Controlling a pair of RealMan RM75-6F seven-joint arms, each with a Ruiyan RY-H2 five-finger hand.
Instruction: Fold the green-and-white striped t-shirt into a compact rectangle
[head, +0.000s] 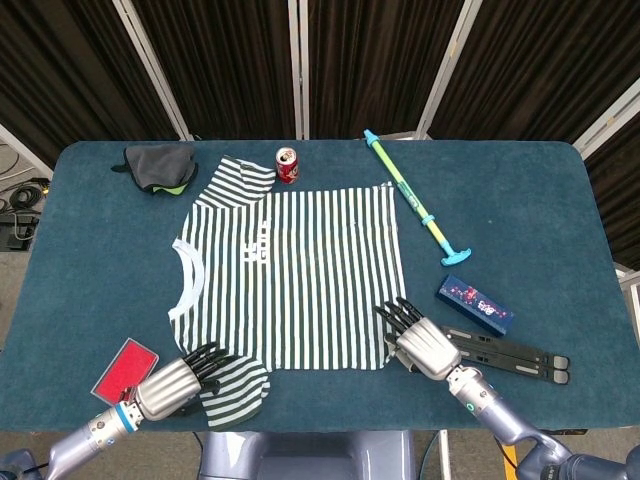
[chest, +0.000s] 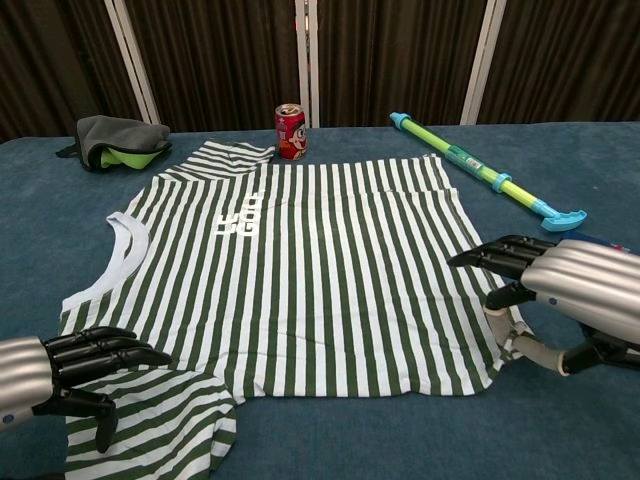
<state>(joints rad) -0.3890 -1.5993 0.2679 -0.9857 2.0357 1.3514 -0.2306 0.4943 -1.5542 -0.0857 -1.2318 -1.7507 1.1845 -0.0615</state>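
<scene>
The green-and-white striped t-shirt lies flat on the blue table, collar to the left, one sleeve near the can and the other sleeve at the front edge. My left hand is down at that near sleeve with fingers spread, holding nothing. At the shirt's near hem corner, my right hand has its fingers extended over the fabric edge and pinches the corner between thumb and finger.
A red soda can stands behind the shirt. A grey-and-green cloth lies back left, a red card front left. Right of the shirt lie a green-and-blue stick, a blue box and a black folded stand.
</scene>
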